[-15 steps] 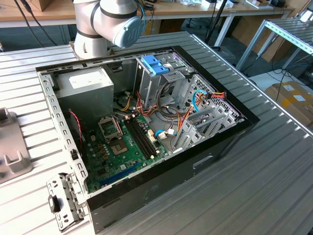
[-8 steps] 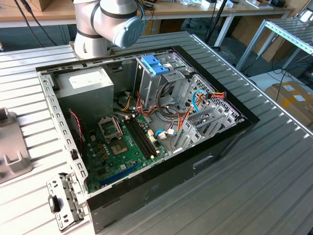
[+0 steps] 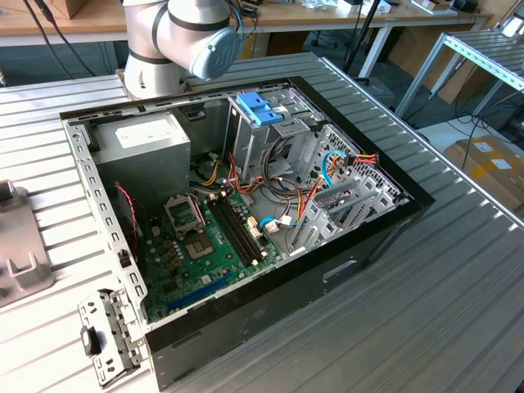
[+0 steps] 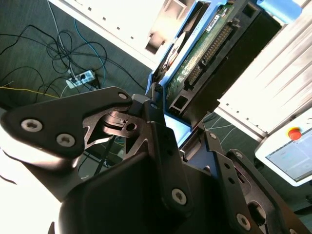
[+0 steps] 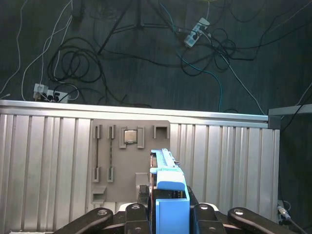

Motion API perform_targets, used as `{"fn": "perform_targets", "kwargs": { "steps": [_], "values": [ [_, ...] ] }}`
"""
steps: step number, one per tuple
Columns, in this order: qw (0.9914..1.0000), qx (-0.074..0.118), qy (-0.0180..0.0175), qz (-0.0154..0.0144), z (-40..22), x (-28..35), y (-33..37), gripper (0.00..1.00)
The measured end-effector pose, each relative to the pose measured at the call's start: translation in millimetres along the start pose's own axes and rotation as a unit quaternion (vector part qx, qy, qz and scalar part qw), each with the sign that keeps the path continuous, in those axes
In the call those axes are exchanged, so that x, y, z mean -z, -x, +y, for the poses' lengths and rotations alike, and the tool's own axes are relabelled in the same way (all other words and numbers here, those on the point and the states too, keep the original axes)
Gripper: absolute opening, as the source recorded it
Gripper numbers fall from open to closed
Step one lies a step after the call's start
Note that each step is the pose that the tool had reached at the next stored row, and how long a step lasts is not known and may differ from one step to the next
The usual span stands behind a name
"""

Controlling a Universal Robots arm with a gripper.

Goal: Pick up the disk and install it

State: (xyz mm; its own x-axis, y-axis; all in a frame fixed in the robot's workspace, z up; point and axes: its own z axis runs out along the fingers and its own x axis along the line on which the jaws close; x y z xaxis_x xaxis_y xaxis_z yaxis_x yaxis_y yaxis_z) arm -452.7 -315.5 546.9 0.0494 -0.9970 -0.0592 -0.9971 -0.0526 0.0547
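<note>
First wrist view gives you the clearest look: the black hand [image 5: 168,200] is clenched on the disk [image 5: 170,181], a flat dark drive framed by a bright blue plastic carrier, gripping it edge-on from both sides. You can see the disk held up off the ribbed metal table [image 5: 48,161], over a flat grey fixture plate [image 5: 122,175] that carries a small square processor chip [image 5: 129,136]. In the second wrist view the disk's green circuit board [image 4: 197,58] faces you, with the blue frame along its edge and a white power strip [image 4: 81,77] on the dark floor behind. In the exterior view the open black computer case [image 3: 385,221] lies on the table. Inside it you can see a green motherboard [image 3: 205,246], a grey boxy power supply [image 3: 151,139] and a light-blue plastic bracket [image 3: 260,108] atop the drive cage. The arm's grey joint [image 3: 192,37] hangs at the back of the case.
</note>
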Motion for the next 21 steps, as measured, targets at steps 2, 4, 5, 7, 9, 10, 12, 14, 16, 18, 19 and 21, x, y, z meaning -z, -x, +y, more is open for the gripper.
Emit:
{"fn": "perform_targets", "kwargs": {
  "steps": [2,4,5,7,9,10,12,14,16,18,19,21],
  "values": [
    [1.0,0.0,0.0001,0.0,-0.5,-0.2,-1.4,0.37],
    [1.0,0.0,0.0001,0.0,-0.9,-0.5,-2.3,0.37],
    [1.0,0.0,0.0,0.0,-1.1,-0.8,-3.2,0.37],
    [1.0,0.0,0.0,0.0,-1.4,-1.2,-4.6,0.37],
    [1.0,0.0,0.0,0.0,-1.7,-1.4,-6.0,0.37],
    [1.0,0.0,0.0,0.0,-1.9,-1.6,-6.5,0.37],
    [1.0,0.0,0.0,0.0,-2.1,-1.9,-7.5,0.37],
    [1.0,0.0,0.0,0.0,-2.3,-2.1,-8.5,0.37],
    [1.0,0.0,0.0,0.0,-2.6,-2.3,-9.6,0.37],
    [1.0,0.0,0.0,0.0,-2.8,-2.6,-10.6,0.37],
    [1.0,0.0,0.0,0.0,-3.0,-2.8,-11.5,0.37],
    [1.0,0.0,0.0,0.0,-4.5,-4.1,-17.0,0.37]
  ]
}}
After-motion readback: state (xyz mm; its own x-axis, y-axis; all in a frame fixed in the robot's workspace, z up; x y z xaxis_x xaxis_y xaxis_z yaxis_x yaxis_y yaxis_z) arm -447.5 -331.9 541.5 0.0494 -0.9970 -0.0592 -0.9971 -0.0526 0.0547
